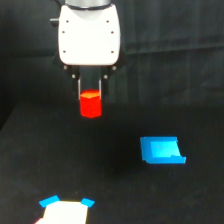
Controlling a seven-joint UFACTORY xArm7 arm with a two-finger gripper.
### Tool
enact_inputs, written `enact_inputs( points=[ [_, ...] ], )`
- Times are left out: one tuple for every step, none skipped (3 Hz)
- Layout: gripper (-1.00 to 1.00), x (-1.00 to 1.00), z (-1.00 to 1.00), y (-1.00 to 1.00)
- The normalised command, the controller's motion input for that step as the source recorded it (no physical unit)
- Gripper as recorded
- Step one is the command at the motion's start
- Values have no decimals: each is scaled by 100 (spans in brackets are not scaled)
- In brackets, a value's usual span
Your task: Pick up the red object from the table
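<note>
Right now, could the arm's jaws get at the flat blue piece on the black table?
Probably not as things stand: the gripper is shut on the small red-orange faceted block, which looks lifted above the matte black table. The flat blue piece itself lies uncovered, toward the exterior view's right.

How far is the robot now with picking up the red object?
Done: the gripper is shut on the red object, which hangs between its fingers and appears clear of the table. In hand: holding it up. Left: seemingly nothing but keeping the grip. The blue piece lies untouched.
</note>
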Motion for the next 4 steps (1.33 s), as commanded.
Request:
enact_inputs(
  points=[
    [-100, 16, 20, -41],
    [-96, 6, 60, -81],
    [-100, 2, 13, -14],
    [-100, -9, -7, 45]
  ],
)
